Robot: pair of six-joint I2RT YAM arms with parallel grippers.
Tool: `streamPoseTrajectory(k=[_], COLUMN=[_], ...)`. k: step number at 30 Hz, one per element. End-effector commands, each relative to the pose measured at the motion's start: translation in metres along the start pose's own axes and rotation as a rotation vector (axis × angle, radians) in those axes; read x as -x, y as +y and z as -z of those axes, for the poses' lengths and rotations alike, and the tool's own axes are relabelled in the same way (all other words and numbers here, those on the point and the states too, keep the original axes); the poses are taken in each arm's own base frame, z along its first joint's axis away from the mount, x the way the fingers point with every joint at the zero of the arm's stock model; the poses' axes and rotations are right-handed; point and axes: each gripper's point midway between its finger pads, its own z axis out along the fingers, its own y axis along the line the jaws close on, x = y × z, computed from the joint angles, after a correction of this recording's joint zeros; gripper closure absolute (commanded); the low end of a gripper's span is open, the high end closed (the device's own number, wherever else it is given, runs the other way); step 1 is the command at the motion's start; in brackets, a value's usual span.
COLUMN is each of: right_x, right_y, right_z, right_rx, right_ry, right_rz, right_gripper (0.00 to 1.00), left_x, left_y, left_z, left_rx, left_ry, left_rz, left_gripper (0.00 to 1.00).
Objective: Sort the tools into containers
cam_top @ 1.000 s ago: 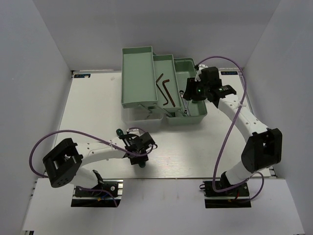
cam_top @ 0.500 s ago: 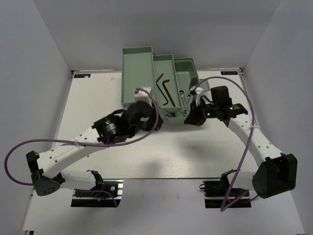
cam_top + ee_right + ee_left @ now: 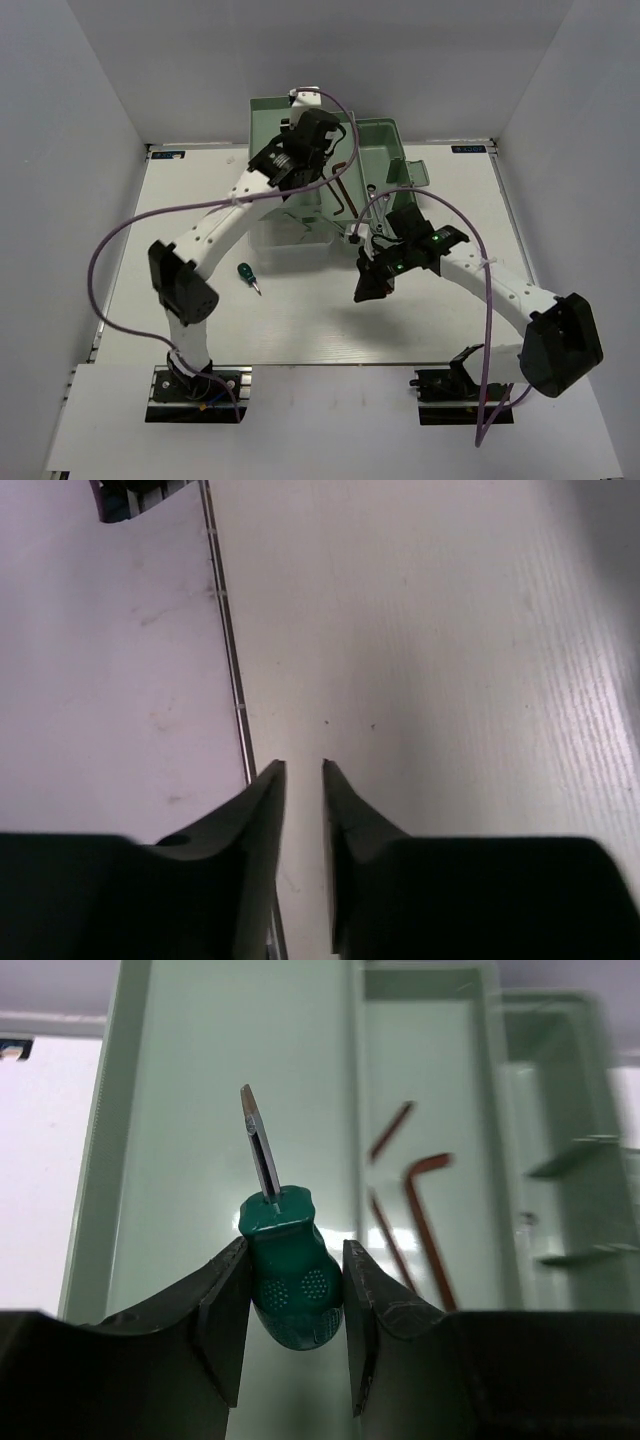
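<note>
My left gripper (image 3: pixel 295 1248) is shut on a stubby green-handled screwdriver (image 3: pixel 290 1280), blade pointing away. It hangs over the long left compartment (image 3: pixel 200 1140) of the pale green toolbox (image 3: pixel 265 110). Thin reddish-brown hex keys (image 3: pixel 425 1215) lie in the middle tray (image 3: pixel 345 188). The second green screwdriver (image 3: pixel 247 274) lies on the table in front of the box. My right gripper (image 3: pixel 366 290) hovers low over bare table just right of centre. In the right wrist view its fingers (image 3: pixel 265 790) stand a narrow gap apart with nothing between them. I cannot make out the wrenches.
A clear plastic bin stands at the toolbox's near side. White walls close in the table on the left, right and back. A metal seam (image 3: pixel 232 680) runs along the table near the right gripper.
The left arm has swung from the table's front up over the toolbox, carrying a screwdriver. The right gripper has drawn back from the toolbox to the table in front of it.
</note>
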Motion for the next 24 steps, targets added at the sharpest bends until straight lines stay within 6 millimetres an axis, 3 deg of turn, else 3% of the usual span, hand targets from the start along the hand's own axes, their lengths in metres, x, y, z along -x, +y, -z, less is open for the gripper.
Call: streamPoseTrajectory(k=[1, 5, 6, 7, 9, 10, 12, 13, 14, 16, 17, 18, 19, 20, 22, 23, 24], right_x=[0.009, 0.021, 0.023, 0.034, 0.036, 0.053, 0.057, 0.06, 0.073, 0.065, 0.08, 0.072, 0.078, 0.091, 0.095, 0.106, 0.11], right_y=[-0.003, -0.011, -0.014, -0.021, -0.028, -0.025, -0.037, -0.04, -0.039, -0.053, -0.052, -0.062, -0.065, -0.064, -0.078, -0.082, -0.084], right_z=[-0.008, -0.029, -0.035, -0.041, -0.056, -0.061, -0.078, -0.09, -0.094, -0.115, -0.121, -0.133, -0.139, -0.147, -0.162, -0.167, -0.174], right_rx=[-0.035, -0.068, -0.096, -0.146, -0.205, -0.216, -0.278, -0.3, -0.297, -0.312, -0.329, -0.344, -0.367, -0.381, -0.46, -0.488, -0.546], right_ry=[0.022, 0.072, 0.091, 0.104, 0.136, 0.114, 0.137, 0.151, 0.132, 0.176, 0.152, 0.18, 0.165, 0.127, 0.108, 0.063, 0.053], right_rz=[0.079, 0.124, 0.118, 0.134, 0.093, 0.112, 0.118, 0.114, 0.117, 0.072, 0.09, 0.076, 0.092, 0.117, 0.164, 0.18, 0.206], right_gripper=[0.68, 0.61, 0.61, 0.64, 0.66, 0.64, 0.6, 0.51, 0.49, 0.47, 0.42, 0.42, 0.42, 0.37, 0.36, 0.33, 0.31], left_x=[0.009, 0.003, 0.002, 0.003, -0.006, -0.008, 0.0, 0.005, 0.01, 0.034, 0.045, 0.05, 0.069, 0.066, 0.072, 0.062, 0.057], left_y=[0.026, 0.036, 0.035, 0.038, 0.042, 0.046, 0.045, 0.046, 0.046, 0.049, 0.051, 0.055, 0.065, 0.072, 0.089, 0.111, 0.121], left_z=[-0.022, -0.042, -0.042, -0.044, -0.049, -0.05, -0.047, -0.048, -0.042, -0.025, -0.018, -0.009, 0.013, 0.021, 0.045, 0.071, 0.084], left_rx=[0.062, 0.065, 0.056, 0.059, 0.062, 0.066, 0.053, 0.045, 0.028, 0.002, -0.005, -0.007, -0.02, -0.01, -0.01, -0.005, -0.011], left_ry=[0.022, 0.051, 0.054, 0.057, 0.089, 0.101, 0.091, 0.086, 0.079, 0.03, 0.007, -0.001, -0.04, -0.039, -0.082, -0.097, -0.113], left_rz=[-0.028, -0.016, -0.016, -0.002, -0.016, -0.017, -0.016, -0.005, -0.011, 0.024, 0.04, 0.045, 0.071, 0.081, 0.119, 0.128, 0.148], left_gripper=[1.0, 0.87, 0.71, 0.63, 0.47, 0.34, 0.24, 0.16, 0.14, 0.1, 0.1, 0.09, 0.09, 0.09, 0.09, 0.09, 0.09])
